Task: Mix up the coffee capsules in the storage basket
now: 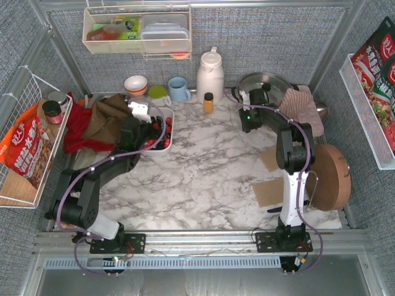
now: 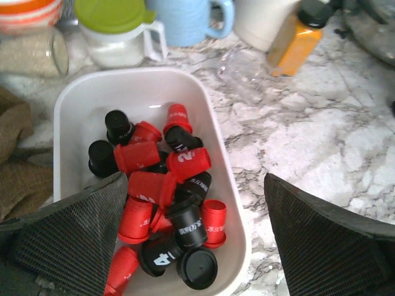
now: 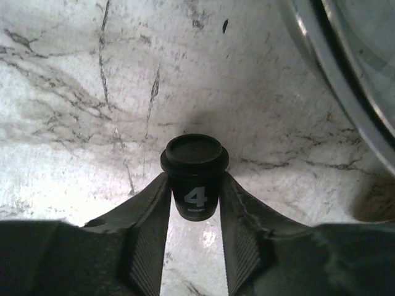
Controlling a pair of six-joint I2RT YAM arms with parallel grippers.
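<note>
We are hovering our left end effector (image 2: 194, 185) spread wide over the storage basket (image 2: 139, 92), where red and black coffee capsules (image 2: 162, 179) are lying heaped. Our right end effector (image 3: 196, 185) is pinching one black capsule (image 3: 195, 157) over the counter (image 3: 74, 123).

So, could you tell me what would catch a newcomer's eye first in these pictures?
The white storage basket, back left, holds heaped red and black coffee capsules under the open left gripper. At back right, the right gripper pinches one black capsule marked 4 beside a steel-rimmed lid.
</note>
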